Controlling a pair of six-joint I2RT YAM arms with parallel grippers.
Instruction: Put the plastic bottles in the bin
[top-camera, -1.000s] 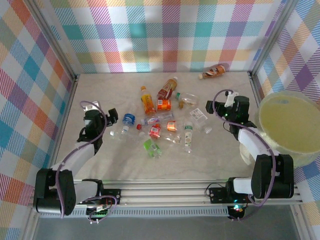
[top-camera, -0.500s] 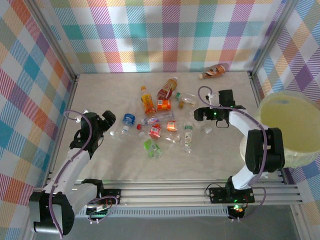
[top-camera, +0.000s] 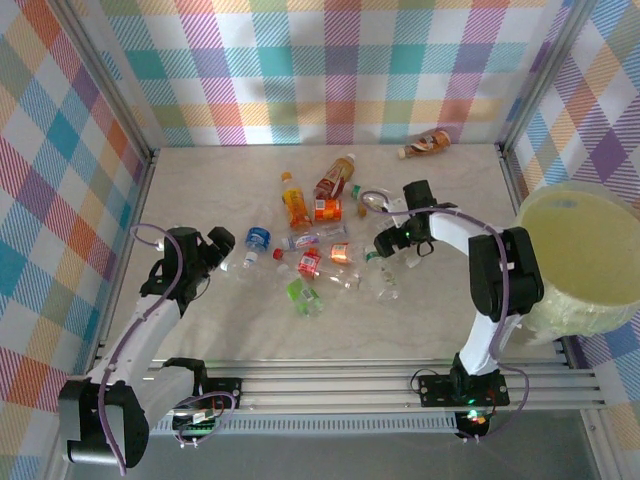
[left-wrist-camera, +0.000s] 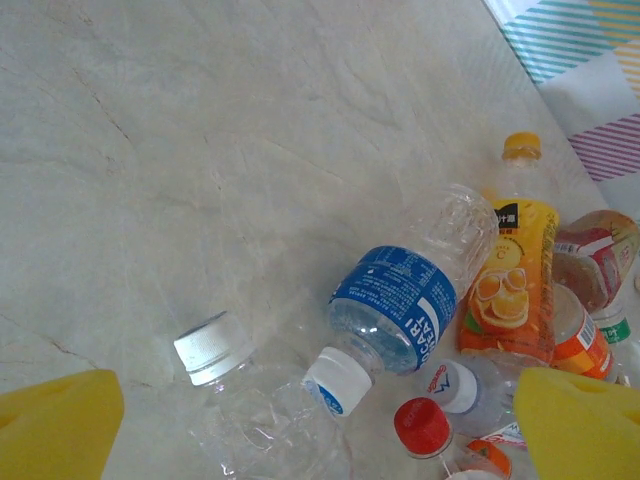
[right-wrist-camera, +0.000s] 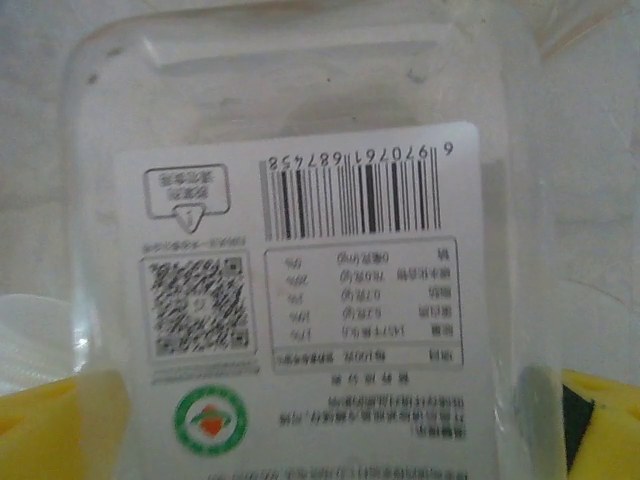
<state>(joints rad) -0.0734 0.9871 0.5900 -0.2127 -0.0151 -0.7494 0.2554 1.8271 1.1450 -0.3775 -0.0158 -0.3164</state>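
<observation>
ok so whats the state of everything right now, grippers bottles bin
left gripper, open, over the bottle pile
right gripper, open, jaws either side of the white-label bottle
white-label bottle, lying flat
blue-label bottle, lying down, capped
orange juice bottle, lying down, capped
far bottle, lying apart by the back wall
bin, upright, no bottle seen inside

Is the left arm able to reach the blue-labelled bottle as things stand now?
Probably yes. The left gripper is open, and the blue-labelled bottle lies just ahead of it with nothing on top, though a clear bottle lies close by its cap.
</observation>
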